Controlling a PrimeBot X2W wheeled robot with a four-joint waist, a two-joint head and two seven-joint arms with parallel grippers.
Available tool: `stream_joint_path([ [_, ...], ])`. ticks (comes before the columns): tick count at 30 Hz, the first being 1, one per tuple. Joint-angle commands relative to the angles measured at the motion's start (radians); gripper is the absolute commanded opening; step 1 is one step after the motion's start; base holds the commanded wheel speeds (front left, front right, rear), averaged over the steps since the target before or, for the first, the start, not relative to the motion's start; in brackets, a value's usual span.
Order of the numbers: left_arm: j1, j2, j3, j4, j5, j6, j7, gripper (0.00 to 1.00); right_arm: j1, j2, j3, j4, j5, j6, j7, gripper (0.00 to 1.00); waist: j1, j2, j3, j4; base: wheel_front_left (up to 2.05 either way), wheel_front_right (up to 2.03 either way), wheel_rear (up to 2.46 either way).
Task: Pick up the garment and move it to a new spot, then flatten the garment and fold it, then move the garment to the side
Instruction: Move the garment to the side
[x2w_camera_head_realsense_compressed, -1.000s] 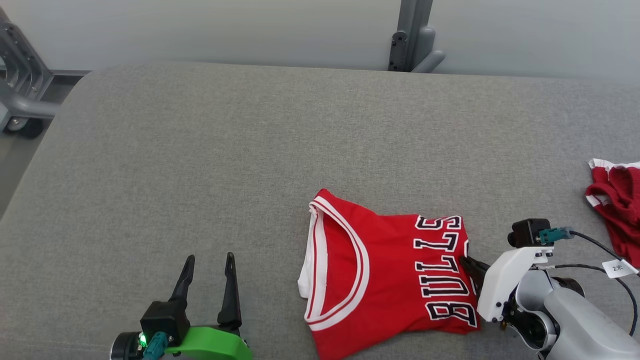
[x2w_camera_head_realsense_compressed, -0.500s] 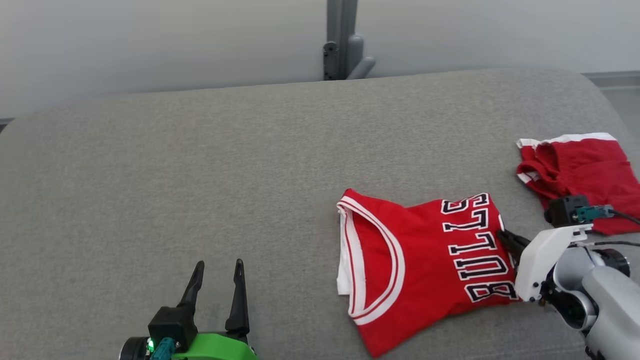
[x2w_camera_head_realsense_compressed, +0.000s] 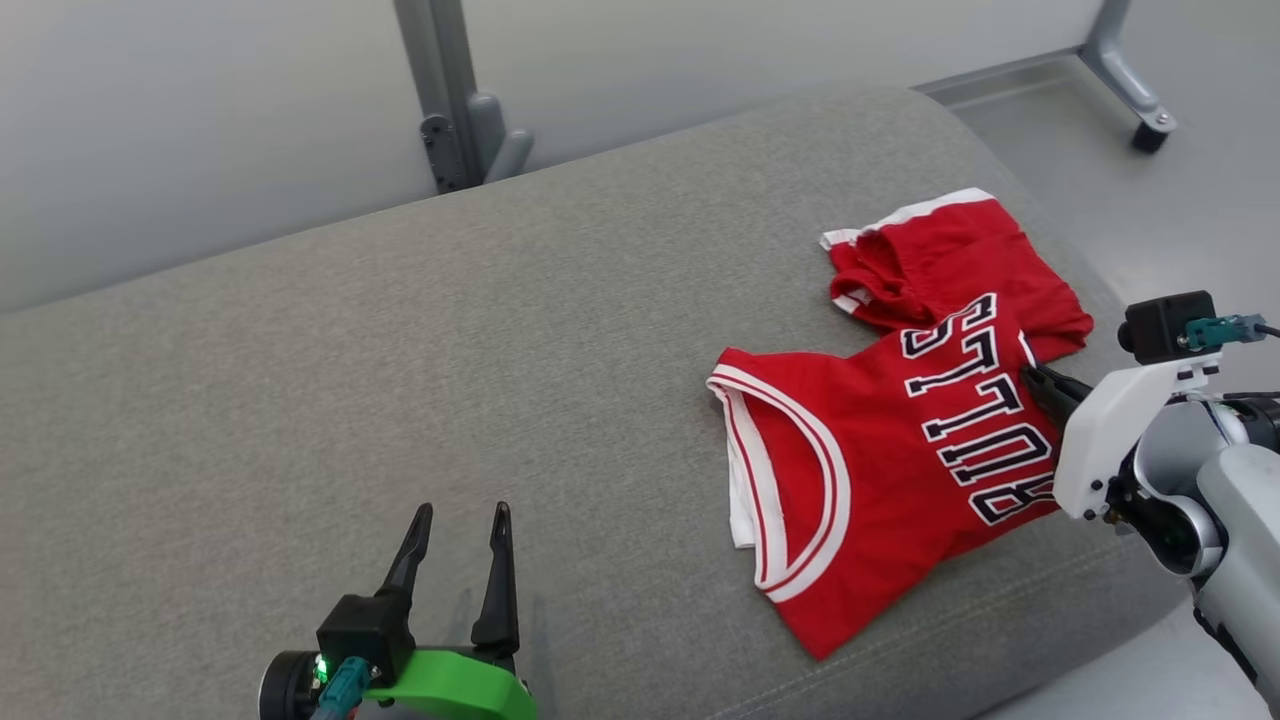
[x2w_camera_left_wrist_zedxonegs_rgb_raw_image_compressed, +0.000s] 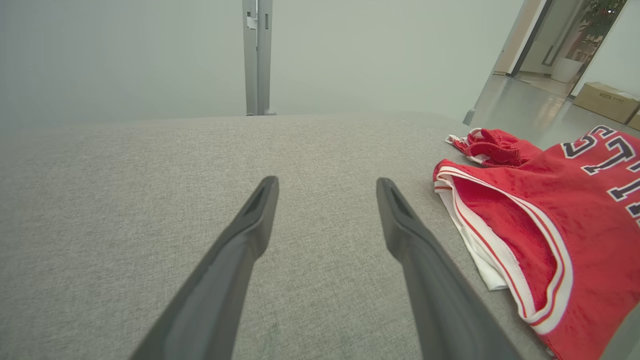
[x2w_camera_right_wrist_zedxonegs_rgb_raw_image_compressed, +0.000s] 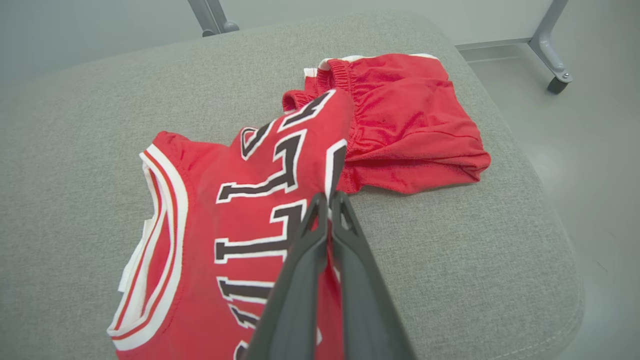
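The garment is a folded red jersey (x2w_camera_head_realsense_compressed: 880, 480) with white trim and black lettering, lying on the grey cushion (x2w_camera_head_realsense_compressed: 400, 360) near its right end. My right gripper (x2w_camera_head_realsense_compressed: 1035, 380) is shut on the jersey's right edge, beside the letters; the right wrist view shows the closed fingertips (x2w_camera_right_wrist_zedxonegs_rgb_raw_image_compressed: 327, 197) pinching the jersey (x2w_camera_right_wrist_zedxonegs_rgb_raw_image_compressed: 225, 225) cloth. The jersey's far corner lies over a pair of red shorts (x2w_camera_head_realsense_compressed: 950, 260). My left gripper (x2w_camera_head_realsense_compressed: 460, 515) hovers open over bare cushion to the jersey's left, holding nothing. In the left wrist view the left gripper (x2w_camera_left_wrist_zedxonegs_rgb_raw_image_compressed: 325, 185) points past the jersey (x2w_camera_left_wrist_zedxonegs_rgb_raw_image_compressed: 550, 225).
The red shorts (x2w_camera_right_wrist_zedxonegs_rgb_raw_image_compressed: 410, 130) lie bunched near the cushion's rounded right end, with grey floor (x2w_camera_head_realsense_compressed: 1120, 180) beyond. A metal frame leg with a caster (x2w_camera_head_realsense_compressed: 1150, 130) stands on that floor. A grey post (x2w_camera_head_realsense_compressed: 450, 110) rises behind the cushion. A cardboard box (x2w_camera_left_wrist_zedxonegs_rgb_raw_image_compressed: 605, 102) sits far off.
The head camera has swung right. My right gripper has dragged the jersey right, up against the red shorts, and its corner now overlaps them. The left gripper stays open.
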Motion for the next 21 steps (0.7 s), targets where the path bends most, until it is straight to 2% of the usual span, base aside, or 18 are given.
stream_joint_path([
  [1,-0.020,0.002,0.001,0.003,0.005,0.003,-0.003,1.00,-0.019,0.014,-0.002,-0.004,-0.014,-0.002,0.004,0.00,0.0000,-0.0001,0.019,-0.090,0.00,0.00,0.00],
  [8,-0.039,0.003,-0.004,0.017,0.002,-0.004,-0.003,1.00,-0.066,0.060,-0.013,0.016,-0.044,-0.002,-0.010,0.00,0.0000,-0.0001,0.028,-0.079,0.00,0.00,0.00],
  [21,-0.036,0.003,-0.011,0.021,-0.014,0.005,-0.003,1.00,-0.256,0.092,-0.072,0.131,-0.124,-0.001,-0.007,0.00,0.0000,-0.0001,0.016,0.050,0.00,0.00,0.00],
])
